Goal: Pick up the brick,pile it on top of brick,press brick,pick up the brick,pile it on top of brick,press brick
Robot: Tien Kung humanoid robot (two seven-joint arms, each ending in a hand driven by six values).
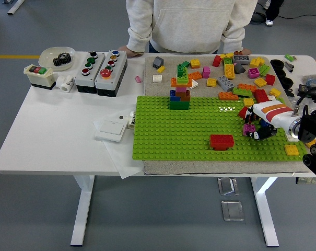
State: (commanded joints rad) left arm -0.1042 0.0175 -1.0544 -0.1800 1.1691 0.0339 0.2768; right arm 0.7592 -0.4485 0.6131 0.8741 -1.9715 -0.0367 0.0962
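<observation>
- Head view, near edge first: yellow brick (291,149) sits alone on the right front corner of the green baseplate (168,136), just in front of my arm. Spare, untouched.
- Red brick (221,141) stands on the baseplate studs, front centre-right, well clear of other bricks. Looks like the open base for a pile, with room around it for me to come down and press.
- My right hand (255,132) comes in from the right edge, low over the baseplate. Fingers curled round a magenta brick (248,129), thumb side dark beneath it. I judge it gripped; the contact faces are too small to confirm.
- The magenta brick is right of the red brick and apart from it, so not yet piled.
- Left hand is not in view.
- Mid-depth: small stacked tower (179,98) at the baseplate's back edge, blue, magenta, brown and green pieces seated together.
- Further back: loose bricks (236,73) scattered on the grey mat (168,70), kept off the baseplate as stock.
- Far left of the table (53,130): button boxes (101,65), out of my working area.
- Far side: a person (186,23) stands with a hand resting at the table edge, touching no bricks.
</observation>
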